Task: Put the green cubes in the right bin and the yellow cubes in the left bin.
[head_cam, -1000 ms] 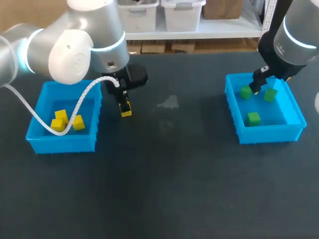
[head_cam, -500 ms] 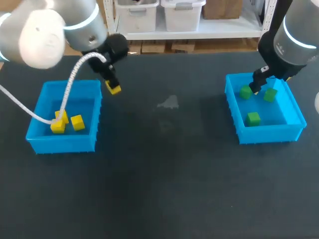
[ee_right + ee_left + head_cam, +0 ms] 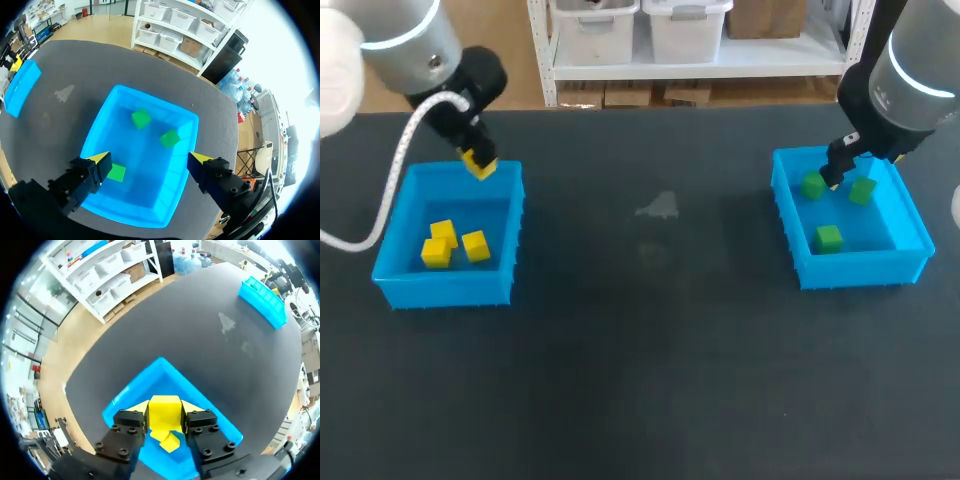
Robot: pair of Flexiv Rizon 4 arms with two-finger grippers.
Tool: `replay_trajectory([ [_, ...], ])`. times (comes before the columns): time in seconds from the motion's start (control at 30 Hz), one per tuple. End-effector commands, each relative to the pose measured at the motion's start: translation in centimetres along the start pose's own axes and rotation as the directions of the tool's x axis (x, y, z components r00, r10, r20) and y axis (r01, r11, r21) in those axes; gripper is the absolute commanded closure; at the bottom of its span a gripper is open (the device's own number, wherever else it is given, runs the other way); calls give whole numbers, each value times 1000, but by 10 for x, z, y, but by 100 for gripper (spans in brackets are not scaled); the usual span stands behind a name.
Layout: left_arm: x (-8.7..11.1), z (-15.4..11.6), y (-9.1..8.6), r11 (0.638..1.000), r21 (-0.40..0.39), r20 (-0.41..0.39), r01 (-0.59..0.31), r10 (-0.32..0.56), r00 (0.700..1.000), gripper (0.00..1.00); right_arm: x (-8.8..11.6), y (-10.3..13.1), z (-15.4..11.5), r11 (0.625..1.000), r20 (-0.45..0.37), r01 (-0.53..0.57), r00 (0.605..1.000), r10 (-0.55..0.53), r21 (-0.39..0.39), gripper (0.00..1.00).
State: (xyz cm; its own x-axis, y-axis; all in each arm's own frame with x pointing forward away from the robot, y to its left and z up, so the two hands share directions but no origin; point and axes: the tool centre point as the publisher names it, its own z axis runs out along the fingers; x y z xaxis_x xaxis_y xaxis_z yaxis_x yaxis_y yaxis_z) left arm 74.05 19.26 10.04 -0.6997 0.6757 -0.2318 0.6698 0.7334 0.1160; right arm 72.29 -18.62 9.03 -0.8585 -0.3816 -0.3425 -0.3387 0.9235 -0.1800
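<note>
Dark table [image 3: 640,350] stretched beneath both arms. Left gripper [image 3: 165,421] was clenched on a yellow cube [image 3: 164,411], its fingers on two opposite flat faces, above the far rim of the left bin [image 3: 445,288], where three other yellow cubes [image 3: 475,245] lay. That cube looked light, rigid and smooth, so pinching its flat sides seemed the sound hold. The left arm slanted down from the far left corner. Right gripper [image 3: 150,159] hung spread and empty over the right bin [image 3: 175,117], which held three green cubes [image 3: 141,119].
</note>
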Motion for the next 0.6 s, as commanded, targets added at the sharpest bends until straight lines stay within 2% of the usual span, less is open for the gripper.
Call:
replay_trajectory([
  [0.03,23,-1,-5,1000,-1,47,21,-21,999,100,1,0,0,1000,4,-1,1000,1,2,0],
  [0.07,25,0,-6,1000,-3,45,23,-22,999,74,1,0,0,1000,4,-1,1000,1,2,0],
  [0.1,26,0,-6,999,-1,40,33,-33,999,9,1,0,0,1000,4,-1,1000,1,2,0],
  [0.13,26,0,-6,999,-2,43,37,-37,998,0,1,0,0,1000,4,-1,1000,1,2,0],
  [0.33,30,0,-5,996,-1,60,91,-91,994,0,1,0,0,1000,4,-1,1000,1,2,0],
  [0.43,28,-2,-1,990,7,95,143,-143,985,0,1,0,0,1000,4,-1,1000,1,2,0],
  [0.53,19,-6,1,969,47,163,245,-249,955,0,1,0,0,1000,4,-1,1000,1,2,0],
  [0.6,13,-7,2,940,88,223,329,-341,913,0,1,0,0,1000,4,-1,1000,1,2,0],
])
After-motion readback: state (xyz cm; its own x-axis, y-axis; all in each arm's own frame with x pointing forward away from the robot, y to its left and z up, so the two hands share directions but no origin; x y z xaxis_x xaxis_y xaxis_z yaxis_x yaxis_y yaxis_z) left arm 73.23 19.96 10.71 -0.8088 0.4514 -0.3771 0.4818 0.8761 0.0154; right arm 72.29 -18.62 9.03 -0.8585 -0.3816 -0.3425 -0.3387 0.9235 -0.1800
